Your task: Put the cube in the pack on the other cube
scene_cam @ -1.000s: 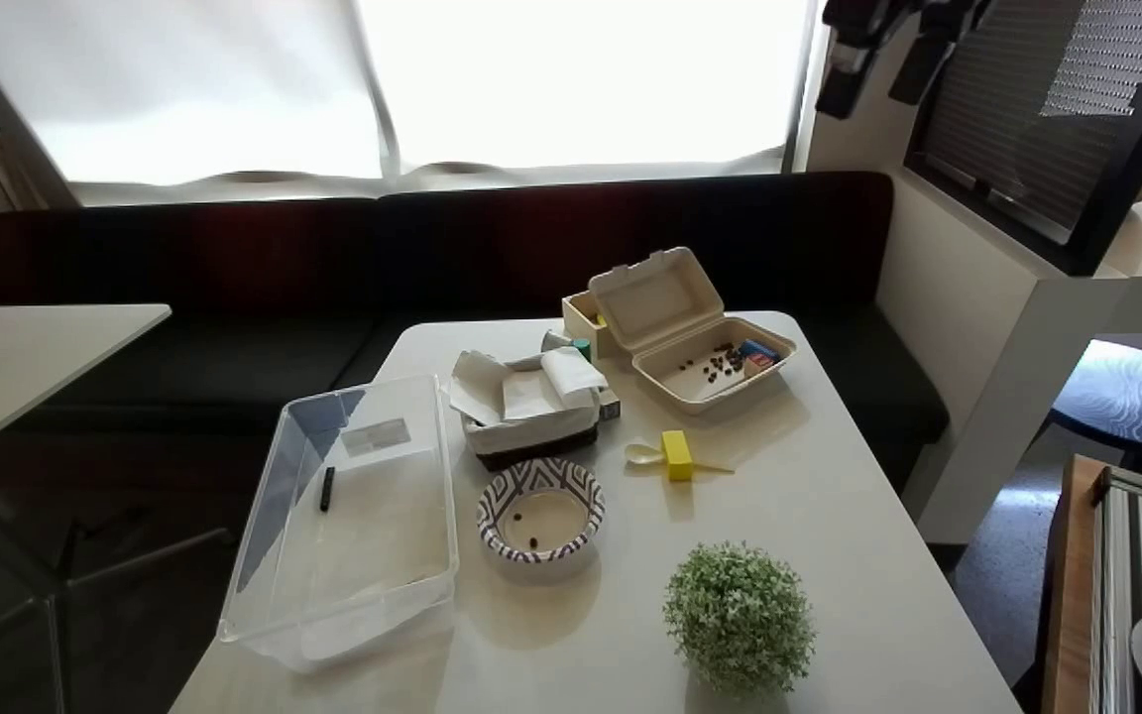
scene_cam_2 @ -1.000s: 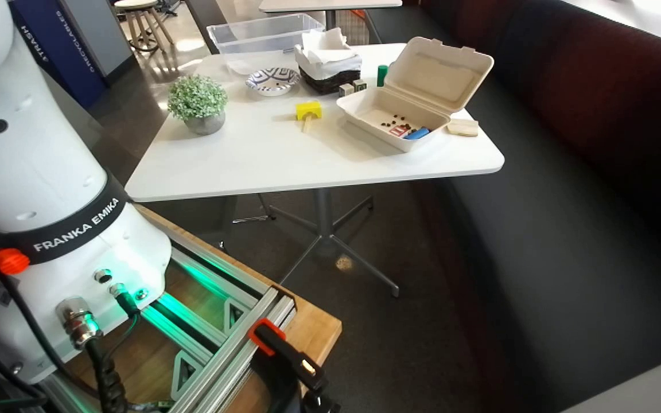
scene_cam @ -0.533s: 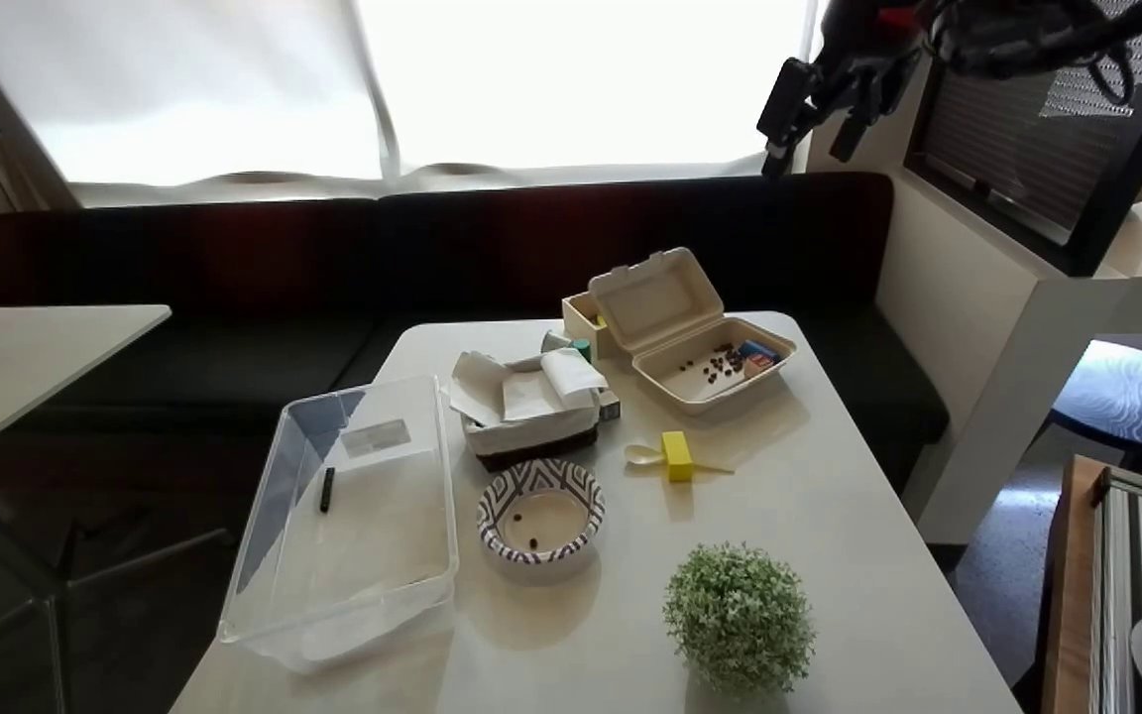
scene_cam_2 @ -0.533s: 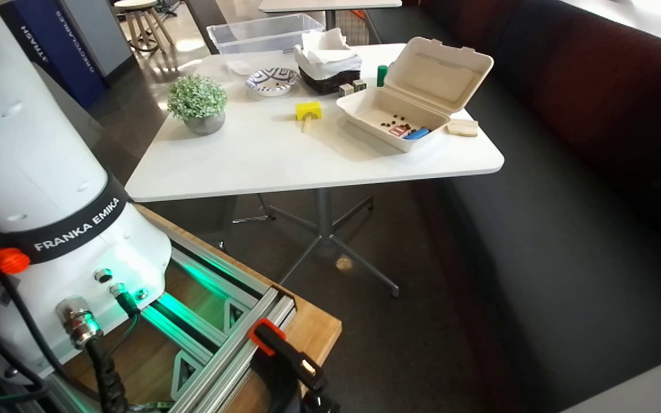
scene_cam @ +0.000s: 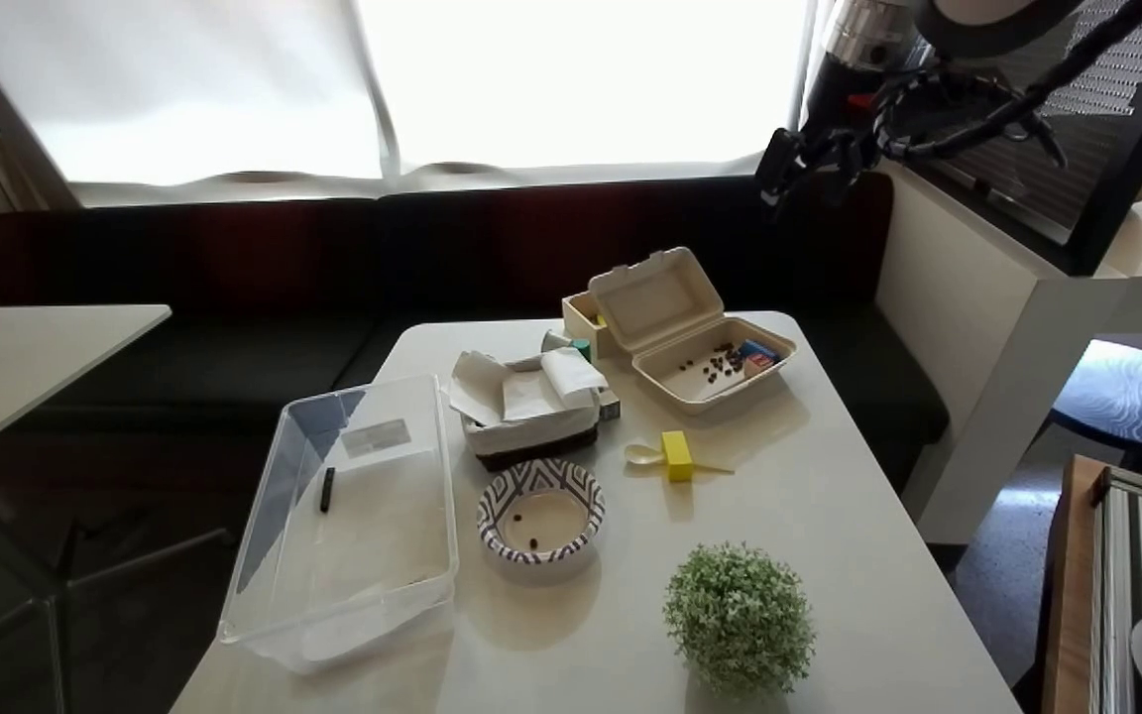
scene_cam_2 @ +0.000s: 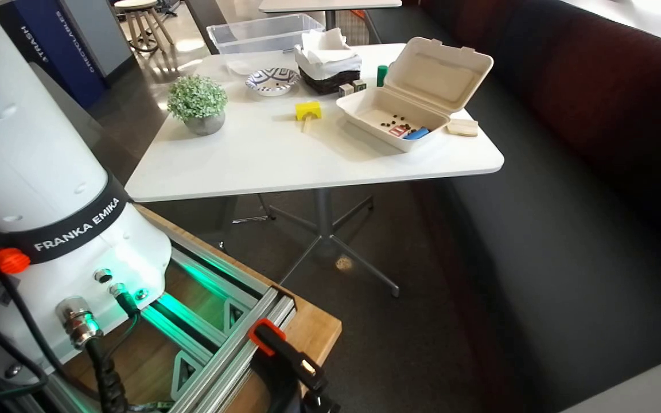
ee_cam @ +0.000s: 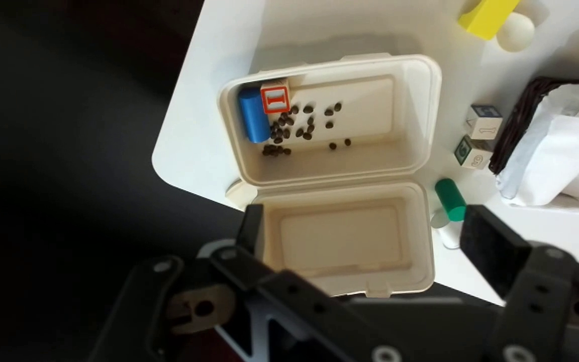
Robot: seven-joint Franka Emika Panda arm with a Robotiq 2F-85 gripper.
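In one box (ee_cam: 370,161), one cube (ee_cam: 275,97), one cylinder (ee_cam: 255,116); outside, one block (ee_cam: 488,19), two lettered cubes (ee_cam: 485,123). Hangs lower in an exterior view than before, with gripper (scene_cam: 804,190) jaws spread.

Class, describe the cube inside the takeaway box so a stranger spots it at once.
On the white table, find the open beige clamshell box. Inside, near one corner, the cube sits beside a blue cylinder and dark beans. Among them, it alone shows a red-framed letter I.
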